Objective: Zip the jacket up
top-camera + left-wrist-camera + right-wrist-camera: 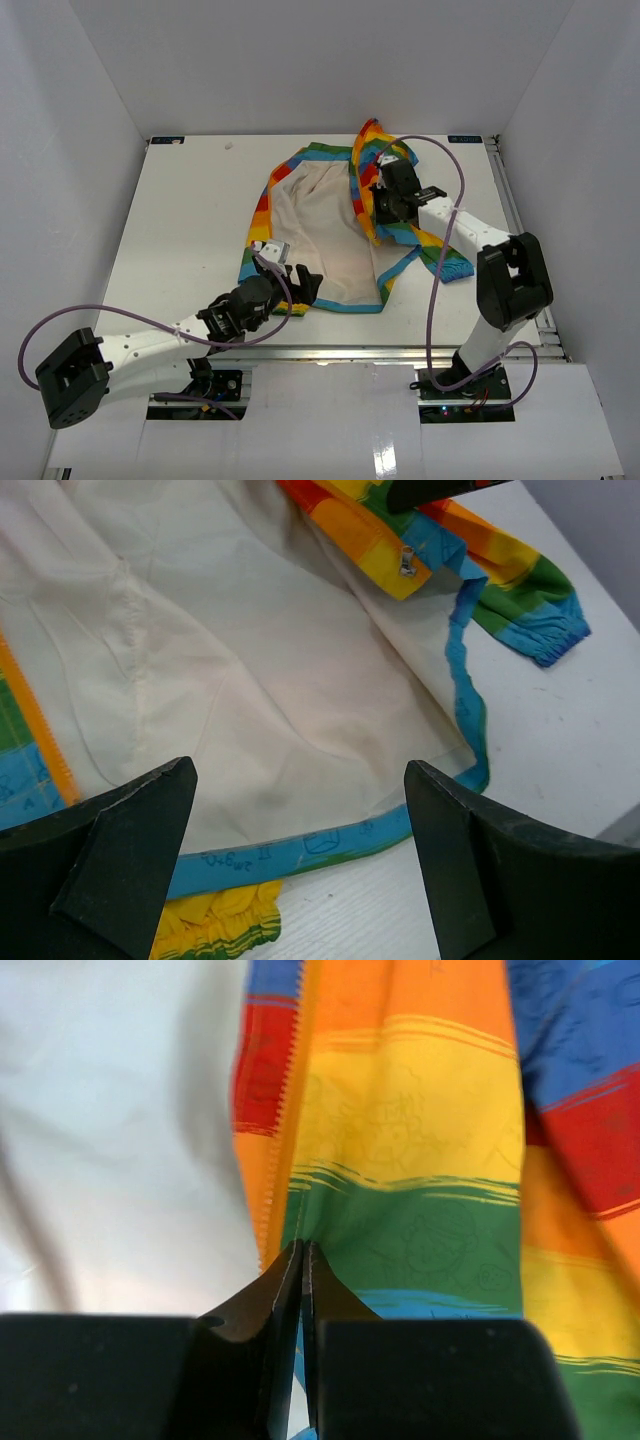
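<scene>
The small rainbow-striped fabric jacket [320,225] lies open beneath both arms, cream lining up. The right gripper [303,1252] is clamped on its front edge just beside the orange zipper teeth [276,1150]; the left gripper [300,775] gapes over the light-blue hem [330,842] — next, I'd guess, folding that panel across.

1. Wide bare table [180,220] at 9 o'clock of the jacket [320,235]: plenty of room to pass.
2. At 12 o'clock, just a thin strip before the back wall [320,70].
3. 3 o'clock is blocked: the right gripper [380,205] is clamped on the zipper edge, its cable [455,165] looping over.
4. The left gripper [305,285], jaws wide, crowds the hem at 7 o'clock.
</scene>
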